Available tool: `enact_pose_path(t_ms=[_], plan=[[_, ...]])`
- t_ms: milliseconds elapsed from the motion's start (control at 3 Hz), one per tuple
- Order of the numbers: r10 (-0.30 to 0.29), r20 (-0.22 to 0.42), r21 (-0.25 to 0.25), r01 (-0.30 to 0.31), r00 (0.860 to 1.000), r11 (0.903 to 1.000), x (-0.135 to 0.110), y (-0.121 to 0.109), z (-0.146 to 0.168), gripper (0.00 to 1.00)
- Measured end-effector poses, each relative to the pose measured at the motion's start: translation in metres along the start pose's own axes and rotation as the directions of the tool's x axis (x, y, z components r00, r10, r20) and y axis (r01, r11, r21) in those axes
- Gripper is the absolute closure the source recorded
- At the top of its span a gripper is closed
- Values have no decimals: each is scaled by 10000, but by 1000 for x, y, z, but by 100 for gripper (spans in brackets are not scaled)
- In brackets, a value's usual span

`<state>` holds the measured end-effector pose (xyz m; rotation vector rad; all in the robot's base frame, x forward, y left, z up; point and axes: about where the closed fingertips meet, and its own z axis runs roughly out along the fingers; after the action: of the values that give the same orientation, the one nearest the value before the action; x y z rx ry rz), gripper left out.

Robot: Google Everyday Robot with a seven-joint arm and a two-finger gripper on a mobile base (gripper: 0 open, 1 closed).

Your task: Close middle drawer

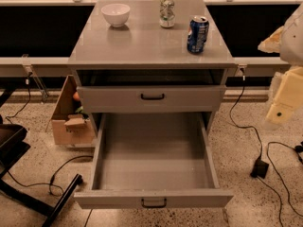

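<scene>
The middle drawer (154,197) of the grey cabinet is pulled far out toward me. Its long plain grey tray (154,155) is empty. Its flat front faces the bottom edge of the view, with a small black bar handle (154,202) at centre. Above it another grey drawer (151,99) with a black handle stands slightly out from under the top. My gripper (280,109), pale cream, hangs at the right edge of the view. It is to the right of the cabinet, higher than the cabinet's top, apart from both drawers.
On the cabinet top (142,46) stand a white bowl (115,14), a silver can (166,11) and a blue can (197,34). A cardboard box (71,119) sits on the floor at left. A black chair base (28,193) is at lower left. Cables and a black plug (259,167) lie at right.
</scene>
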<state>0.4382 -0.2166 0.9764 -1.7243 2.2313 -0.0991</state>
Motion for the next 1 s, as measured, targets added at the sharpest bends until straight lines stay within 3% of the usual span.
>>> enact_pose_path(t_ms=[667, 1000], plan=[[72, -321, 222, -65, 9995, 9997, -1, 3, 10, 0], [199, -449, 452, -178, 9988, 9988, -6, 19, 44, 0]])
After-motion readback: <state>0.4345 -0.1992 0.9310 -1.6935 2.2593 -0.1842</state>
